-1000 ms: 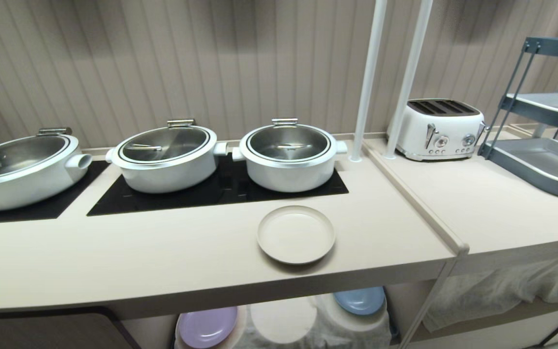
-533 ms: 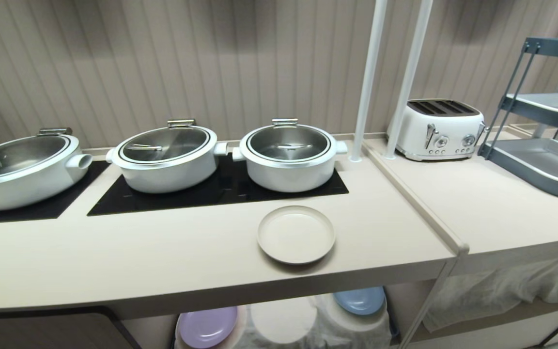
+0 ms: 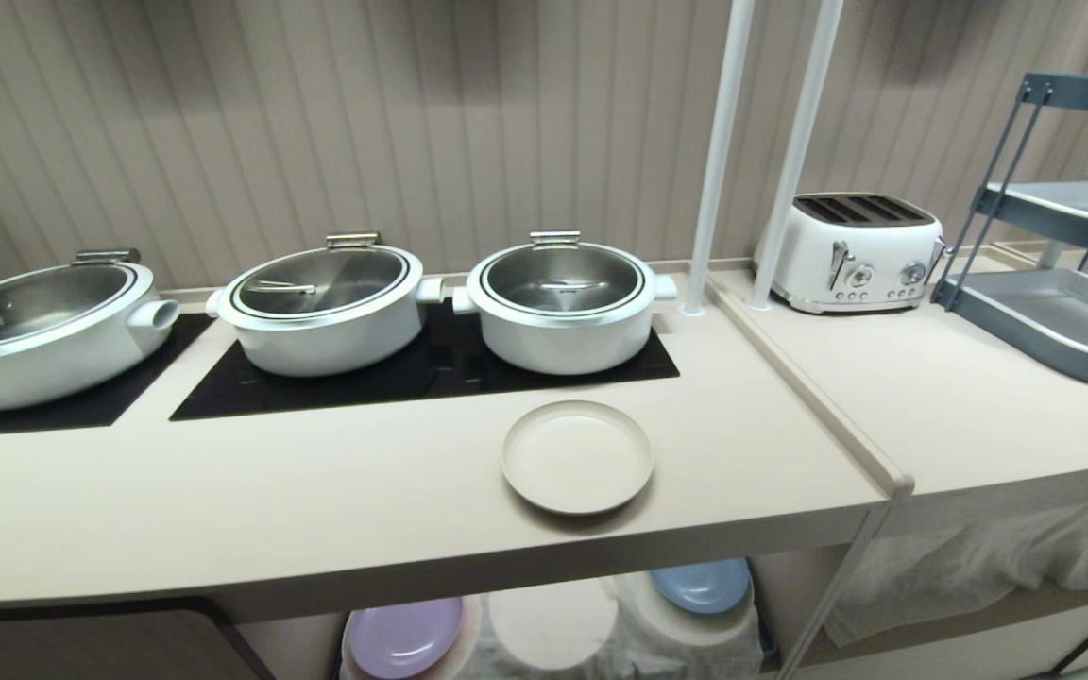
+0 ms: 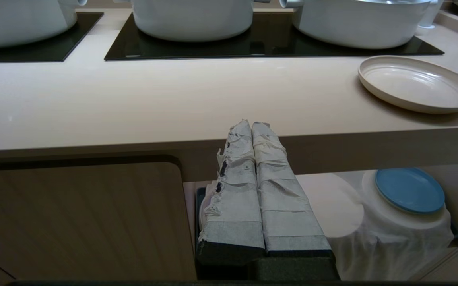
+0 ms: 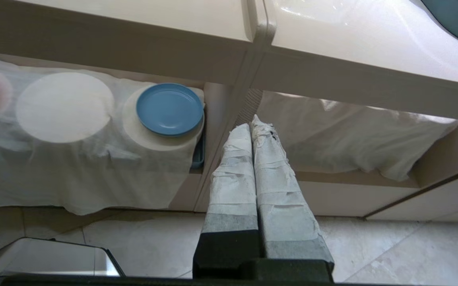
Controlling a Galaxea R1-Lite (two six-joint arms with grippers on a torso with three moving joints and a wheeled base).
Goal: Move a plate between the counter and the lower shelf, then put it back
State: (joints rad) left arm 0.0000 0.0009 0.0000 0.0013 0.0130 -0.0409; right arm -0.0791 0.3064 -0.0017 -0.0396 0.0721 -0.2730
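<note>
The cream plate lies flat on the beige counter, in front of the rightmost white pot. Below, the lower shelf shows a white cloth with round humps; the middle hump is bare. Neither arm shows in the head view. My left gripper is shut and empty, held low before the counter's front edge, left of the plate. My right gripper is shut and empty, below counter height, pointing at the post between the two shelf bays.
Three white pots sit on black glass panels. A lilac plate and a blue plate rest on the outer humps. A white toaster and a grey-blue tray rack stand at the right.
</note>
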